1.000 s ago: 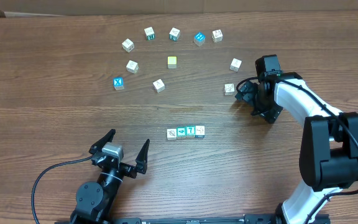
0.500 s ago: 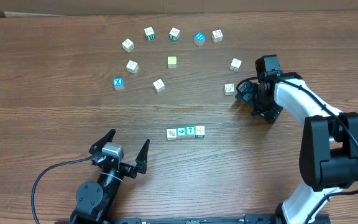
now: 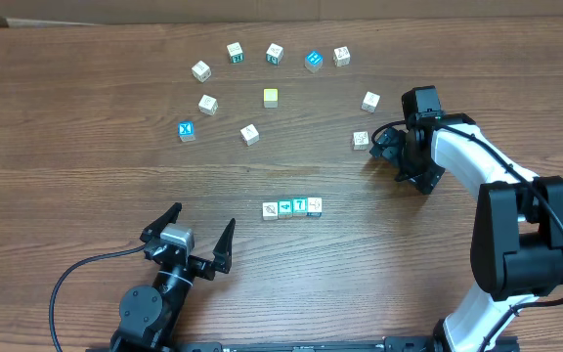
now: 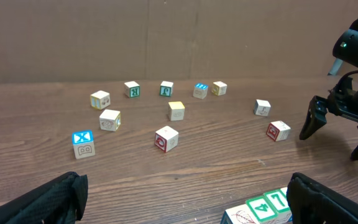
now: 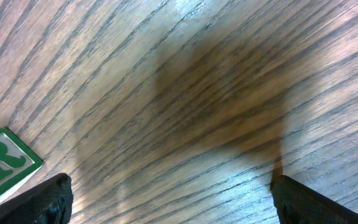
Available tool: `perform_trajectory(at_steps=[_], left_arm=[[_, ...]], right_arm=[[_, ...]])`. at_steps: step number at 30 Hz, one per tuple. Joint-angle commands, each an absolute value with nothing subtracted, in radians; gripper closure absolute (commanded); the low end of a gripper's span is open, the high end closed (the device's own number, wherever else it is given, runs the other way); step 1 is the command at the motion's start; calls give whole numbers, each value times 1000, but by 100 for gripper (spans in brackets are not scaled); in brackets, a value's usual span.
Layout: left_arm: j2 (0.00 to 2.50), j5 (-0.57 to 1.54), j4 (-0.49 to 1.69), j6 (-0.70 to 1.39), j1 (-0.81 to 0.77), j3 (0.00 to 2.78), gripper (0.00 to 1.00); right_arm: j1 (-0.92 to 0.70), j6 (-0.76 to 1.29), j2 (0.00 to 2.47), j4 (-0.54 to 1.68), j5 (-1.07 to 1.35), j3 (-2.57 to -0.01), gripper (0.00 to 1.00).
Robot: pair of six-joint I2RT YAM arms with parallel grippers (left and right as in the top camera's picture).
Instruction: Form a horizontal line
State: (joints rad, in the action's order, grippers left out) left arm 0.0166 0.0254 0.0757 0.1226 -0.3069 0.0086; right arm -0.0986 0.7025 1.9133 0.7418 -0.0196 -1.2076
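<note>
You're basically wrapping up: the line (image 3: 292,207) is looking done, left gripper (image 3: 202,217) and right gripper (image 3: 381,147) are gaping empty, so you're only needing to park them.

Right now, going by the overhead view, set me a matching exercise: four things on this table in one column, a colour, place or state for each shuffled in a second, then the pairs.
Things:
1. plain cube
2. X cube
3. row of four cubes
4. left tool

Descriptions:
A. open, holding nothing
B. pale yellow
C. blue top face
D. straight line, two teal faces in the middle

Pairs: 1-B, 2-C, 3-D, 4-A
</note>
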Motion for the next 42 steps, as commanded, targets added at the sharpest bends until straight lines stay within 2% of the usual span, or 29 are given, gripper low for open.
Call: perform_trajectory(at_steps=[1,38,42], left_arm=[[4,23,78,101,-302,5,0],[4,23,78,101,-302,5,0],[4,23,78,101,-302,5,1]], right_arm=[[-94,699,1927,736,-29,-1197,0],[-94,699,1886,737,-30,-1197,0],[-94,698,1855,770,-111,-1197,0]])
